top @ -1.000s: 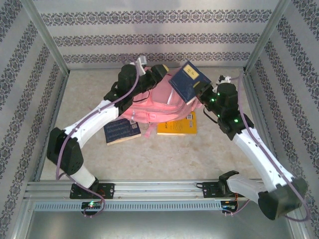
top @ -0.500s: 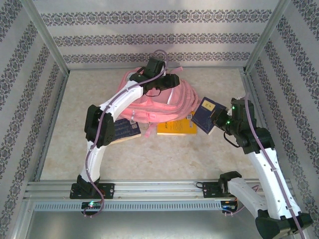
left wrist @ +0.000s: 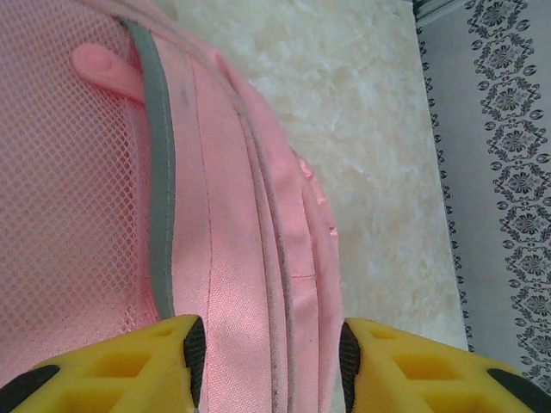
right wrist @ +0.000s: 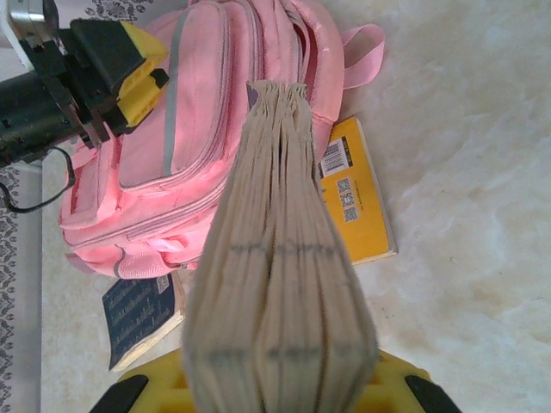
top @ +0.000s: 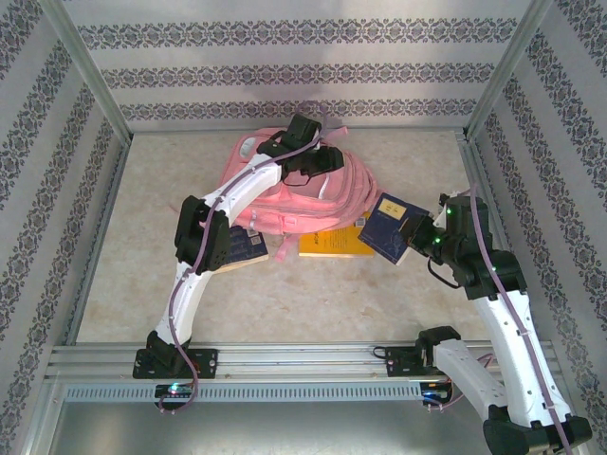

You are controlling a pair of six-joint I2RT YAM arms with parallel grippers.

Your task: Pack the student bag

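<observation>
Student bag (top: 289, 201) under spread left gripper (left wrist: 269, 348); blue book (top: 386, 227), pinched by right gripper (top: 411, 237), no longer over it.

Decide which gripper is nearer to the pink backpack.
Left. The left gripper sits on the pink backpack, fingers straddling its fabric; the right gripper holds a blue book off to the backpack's right, apart.

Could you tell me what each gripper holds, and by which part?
The right gripper clamps a blue book across its covers at one end. The left gripper straddles a backpack ridge; grip cannot be told.
</observation>
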